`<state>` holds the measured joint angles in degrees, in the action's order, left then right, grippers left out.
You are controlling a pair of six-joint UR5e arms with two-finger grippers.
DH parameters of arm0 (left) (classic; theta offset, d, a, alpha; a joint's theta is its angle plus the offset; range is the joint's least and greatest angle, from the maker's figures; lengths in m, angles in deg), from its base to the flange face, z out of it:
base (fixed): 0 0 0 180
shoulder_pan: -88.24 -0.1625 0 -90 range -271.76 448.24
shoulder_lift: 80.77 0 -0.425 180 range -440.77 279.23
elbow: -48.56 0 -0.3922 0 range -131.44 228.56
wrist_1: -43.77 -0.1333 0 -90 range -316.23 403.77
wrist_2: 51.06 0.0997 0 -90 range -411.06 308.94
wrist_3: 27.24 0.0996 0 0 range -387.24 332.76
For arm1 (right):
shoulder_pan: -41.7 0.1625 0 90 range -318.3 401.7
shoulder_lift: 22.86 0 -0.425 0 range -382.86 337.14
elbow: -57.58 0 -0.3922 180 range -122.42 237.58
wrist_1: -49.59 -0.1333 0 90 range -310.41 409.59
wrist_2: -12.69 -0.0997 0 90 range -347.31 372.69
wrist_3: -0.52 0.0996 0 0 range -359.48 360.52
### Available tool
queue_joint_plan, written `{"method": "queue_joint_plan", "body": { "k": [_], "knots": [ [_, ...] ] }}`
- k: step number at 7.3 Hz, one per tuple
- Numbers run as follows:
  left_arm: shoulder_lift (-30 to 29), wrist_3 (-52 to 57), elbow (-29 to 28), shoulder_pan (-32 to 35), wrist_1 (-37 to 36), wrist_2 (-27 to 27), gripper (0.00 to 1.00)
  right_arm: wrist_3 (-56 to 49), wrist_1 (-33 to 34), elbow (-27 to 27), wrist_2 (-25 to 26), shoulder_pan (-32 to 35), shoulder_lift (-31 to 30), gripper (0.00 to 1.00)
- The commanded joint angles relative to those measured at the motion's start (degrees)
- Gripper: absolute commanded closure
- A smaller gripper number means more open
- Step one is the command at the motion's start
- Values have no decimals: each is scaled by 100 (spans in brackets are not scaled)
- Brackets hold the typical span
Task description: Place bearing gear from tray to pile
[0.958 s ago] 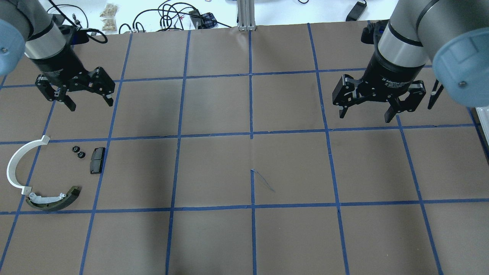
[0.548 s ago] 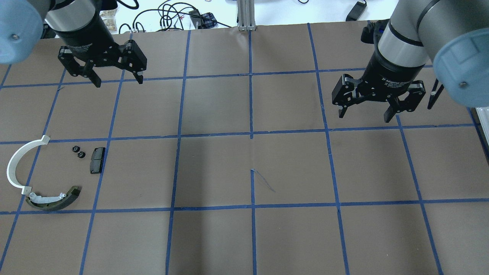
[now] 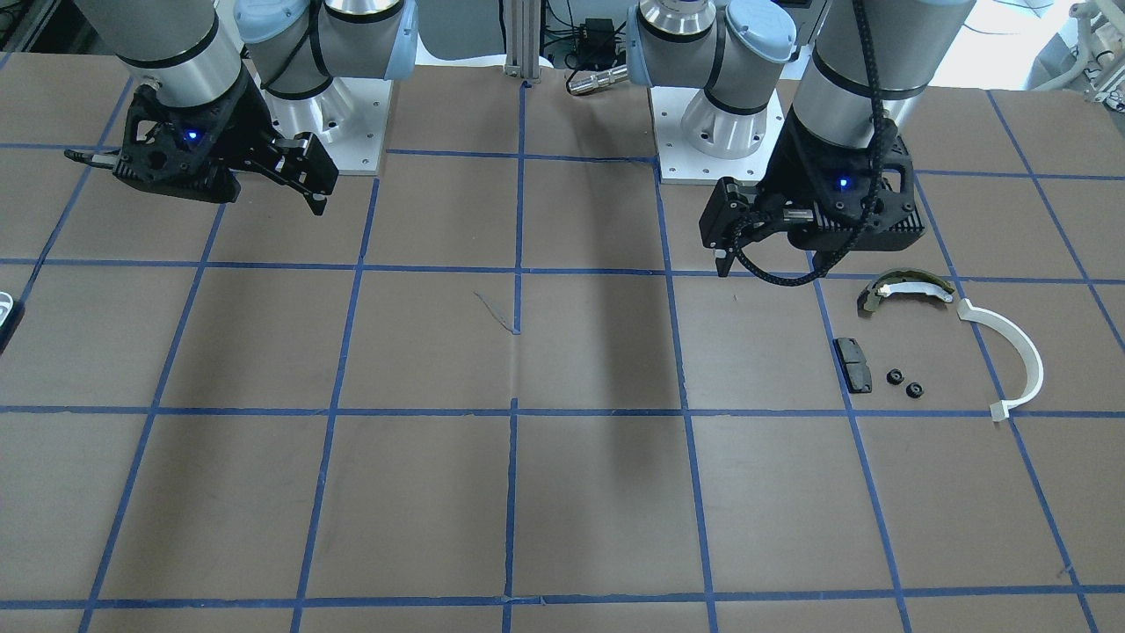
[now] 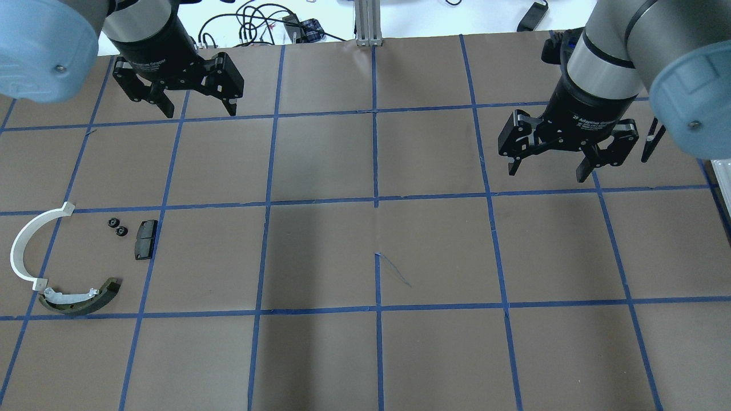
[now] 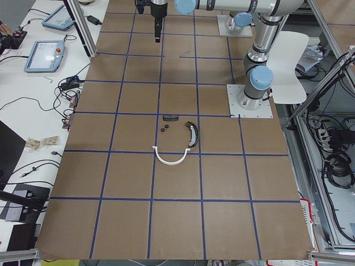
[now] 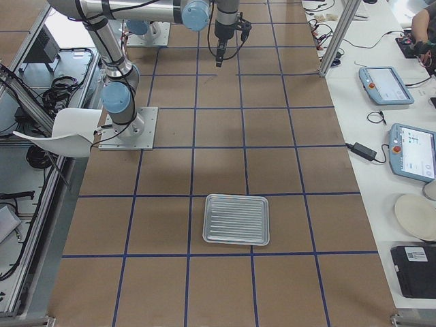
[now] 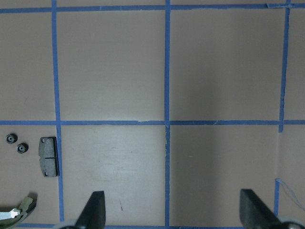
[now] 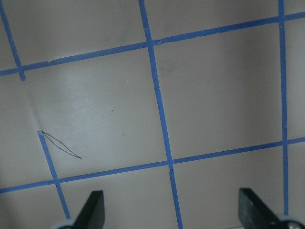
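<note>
Two small black bearing gears lie on the brown table beside a black rectangular pad. A white half-ring arc and an olive brake shoe lie near them, and together these form the pile at the left. The left wrist view shows the gears and pad too. My left gripper is open and empty, high over the far left squares and well away from the pile. My right gripper is open and empty at the right. The silver tray shows whole only in the exterior right view, with nothing visible in it.
Cables and small items lie beyond the table's far edge. Blue tape divides the brown table into squares. Tablets sit on the side bench.
My left gripper has moved toward the far edge and to the right, away from the pile, and stays open. My right gripper has hardly moved.
</note>
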<state>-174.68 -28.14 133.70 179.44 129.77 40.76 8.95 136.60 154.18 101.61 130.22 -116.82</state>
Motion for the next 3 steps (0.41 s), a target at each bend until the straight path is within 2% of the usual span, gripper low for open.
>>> {"method": "queue_joint_plan", "body": {
  "k": [1, 3],
  "knots": [
    [48, 2, -7, -5, 5, -6, 0, -8, 17, 25, 20, 15, 27, 0],
    [74, -7, 2, 12, -4, -23, 0, -8, 53, 34, 29, -2, 53, 0]
  ]
}}
